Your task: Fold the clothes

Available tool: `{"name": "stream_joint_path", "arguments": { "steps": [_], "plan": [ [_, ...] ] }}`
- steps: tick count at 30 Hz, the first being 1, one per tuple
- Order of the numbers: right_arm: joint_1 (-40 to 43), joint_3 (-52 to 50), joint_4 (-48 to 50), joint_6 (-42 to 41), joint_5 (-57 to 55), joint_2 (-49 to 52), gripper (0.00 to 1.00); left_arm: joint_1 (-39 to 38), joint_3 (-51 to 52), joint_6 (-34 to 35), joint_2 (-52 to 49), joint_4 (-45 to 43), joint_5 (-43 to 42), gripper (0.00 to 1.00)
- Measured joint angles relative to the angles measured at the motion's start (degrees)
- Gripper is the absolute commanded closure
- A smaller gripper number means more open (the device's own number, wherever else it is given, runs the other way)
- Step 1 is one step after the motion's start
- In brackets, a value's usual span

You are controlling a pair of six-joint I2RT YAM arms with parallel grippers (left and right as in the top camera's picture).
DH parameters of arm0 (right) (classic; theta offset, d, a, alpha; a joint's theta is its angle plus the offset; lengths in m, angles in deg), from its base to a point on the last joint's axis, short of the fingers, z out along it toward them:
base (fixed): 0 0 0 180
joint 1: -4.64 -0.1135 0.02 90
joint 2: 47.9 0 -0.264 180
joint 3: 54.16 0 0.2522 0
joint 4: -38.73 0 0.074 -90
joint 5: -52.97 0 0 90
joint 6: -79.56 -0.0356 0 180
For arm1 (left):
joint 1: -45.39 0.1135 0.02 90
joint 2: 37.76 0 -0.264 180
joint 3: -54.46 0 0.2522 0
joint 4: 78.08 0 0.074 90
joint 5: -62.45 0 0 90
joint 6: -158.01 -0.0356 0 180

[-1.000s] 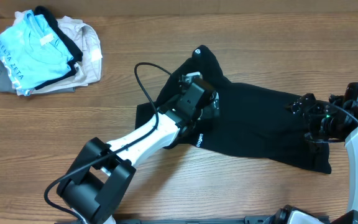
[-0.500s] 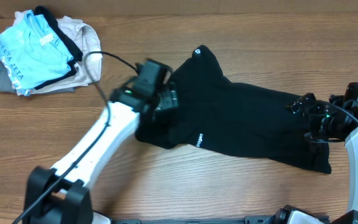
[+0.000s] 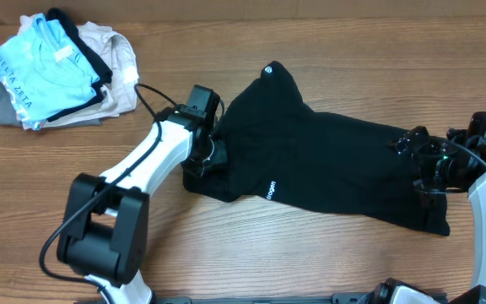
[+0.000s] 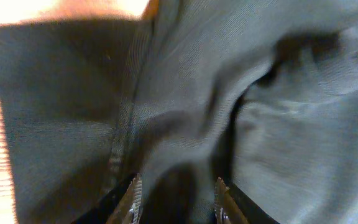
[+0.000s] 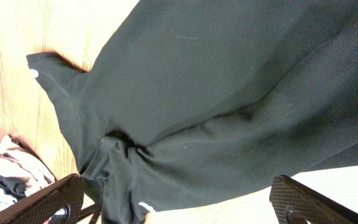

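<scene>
— What sits nearest, on the robot's side?

— The bare wood of the table [image 3: 310, 262], with the two arms reaching out over it. The left claw [image 4: 176, 202] is down at the left edge of the black T-shirt [image 3: 336, 160].

— Is that claw clenched on the cloth?

— That cannot be told. In the left wrist view its fingers [image 4: 133, 198] stand part-way apart with a dark ridge of fabric running between them, but the view is blurred and it is not clear whether they pinch it.

— And the right claw [image 5: 182, 205]?

— Released. Its two fingers are spread wide, one at each lower corner of the right wrist view, above the right end of the shirt with nothing between them but flat cloth.

— Where does the shirt lie?

— Across the middle of the table, stretching from the left claw to the right one, rumpled and not squared up. A tiny white logo [image 3: 270, 191] shows on its near edge, and a small white mark [image 3: 269, 71] sits on the peak that points toward the far side.

— Anything beyond it?

— A pile of clothes [image 3: 57, 72] in the far left corner, well apart from the shirt, with a light blue shirt [image 3: 45, 72] on top.
</scene>
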Motion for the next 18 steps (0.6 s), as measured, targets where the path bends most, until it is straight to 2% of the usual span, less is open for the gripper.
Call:
{"name": "stream_joint_path", "arguments": {
  "steps": [9, 18],
  "plan": [
    [0.0, 0.0, 0.1, 0.0, 0.0, 0.0, 0.00, 0.5, -0.2, -0.2, -4.9, 0.0, -1.2, 0.58],
    [0.0, 0.0, 0.1, 0.0, 0.0, 0.0, 0.00, 5.9, -2.1, -0.2, -7.3, 1.2, -7.2, 0.63]
  ]
}}
